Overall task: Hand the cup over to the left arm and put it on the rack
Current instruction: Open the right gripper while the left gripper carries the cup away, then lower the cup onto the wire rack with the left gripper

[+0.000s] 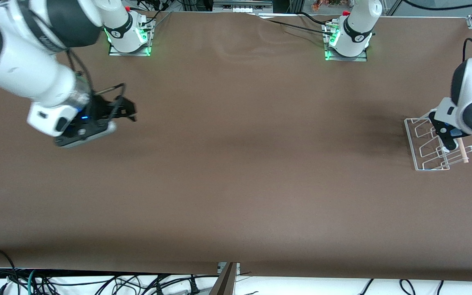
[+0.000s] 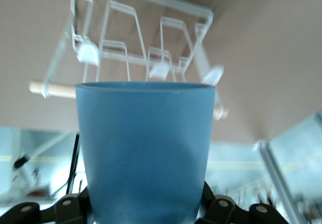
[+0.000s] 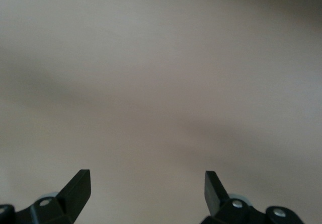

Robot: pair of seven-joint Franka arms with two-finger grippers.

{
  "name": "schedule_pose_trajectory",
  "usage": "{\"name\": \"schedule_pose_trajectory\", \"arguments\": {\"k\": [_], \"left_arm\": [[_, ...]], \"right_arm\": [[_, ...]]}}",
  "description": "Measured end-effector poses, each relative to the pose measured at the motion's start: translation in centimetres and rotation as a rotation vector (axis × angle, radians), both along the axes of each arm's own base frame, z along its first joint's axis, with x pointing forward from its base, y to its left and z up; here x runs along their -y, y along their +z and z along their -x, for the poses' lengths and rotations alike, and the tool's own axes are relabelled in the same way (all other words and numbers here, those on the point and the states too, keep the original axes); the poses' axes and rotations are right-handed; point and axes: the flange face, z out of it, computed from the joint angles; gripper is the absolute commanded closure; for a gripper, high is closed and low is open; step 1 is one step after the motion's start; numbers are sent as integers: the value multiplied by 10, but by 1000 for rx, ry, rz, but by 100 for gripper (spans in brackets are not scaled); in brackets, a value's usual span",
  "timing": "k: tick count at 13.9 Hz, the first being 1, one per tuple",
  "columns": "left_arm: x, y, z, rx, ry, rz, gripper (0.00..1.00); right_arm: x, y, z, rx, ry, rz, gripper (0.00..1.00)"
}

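My left gripper (image 1: 448, 141) is shut on the light-blue cup (image 2: 146, 153) and holds it over the white wire rack (image 1: 418, 139) at the left arm's end of the table. In the front view the arm's wrist hides nearly all of the cup. In the left wrist view the gripper (image 2: 146, 211) clasps the cup's lower part, and the rack (image 2: 121, 48) with its wooden dowel (image 2: 55, 89) lies just past the cup's rim. My right gripper (image 1: 127, 110) is open and empty over bare table toward the right arm's end; it also shows in the right wrist view (image 3: 147, 183).
The brown table cloth (image 1: 236, 164) covers the whole table. The two arm bases (image 1: 129, 37) stand along the edge farthest from the front camera. Cables (image 1: 96, 284) hang below the edge nearest that camera.
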Motion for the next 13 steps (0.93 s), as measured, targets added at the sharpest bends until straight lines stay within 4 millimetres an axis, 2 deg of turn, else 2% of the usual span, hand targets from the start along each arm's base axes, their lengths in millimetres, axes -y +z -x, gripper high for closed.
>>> {"name": "schedule_pose_trajectory", "arguments": {"k": [3,5,7,8,10,13], "left_arm": [[17,-32,-1,-93,-203,-186,100],[22,-48,3,-123,-310,-243,100],[20,-62,10,-162,-393,-312,100],[20,-70,14,-170,-431,-344,100],[20,-83,22,-167,-468,-385,100],[21,-91,28,-167,-478,-393,100]], "right_arm": [[73,15,-6,19,-35,18,0],[124,40,-1,56,-97,-1,0],[158,66,13,84,-121,-12,0],[163,76,23,80,-115,16,0],[157,83,40,56,-97,80,0],[165,58,61,-12,-247,108,0]]}}
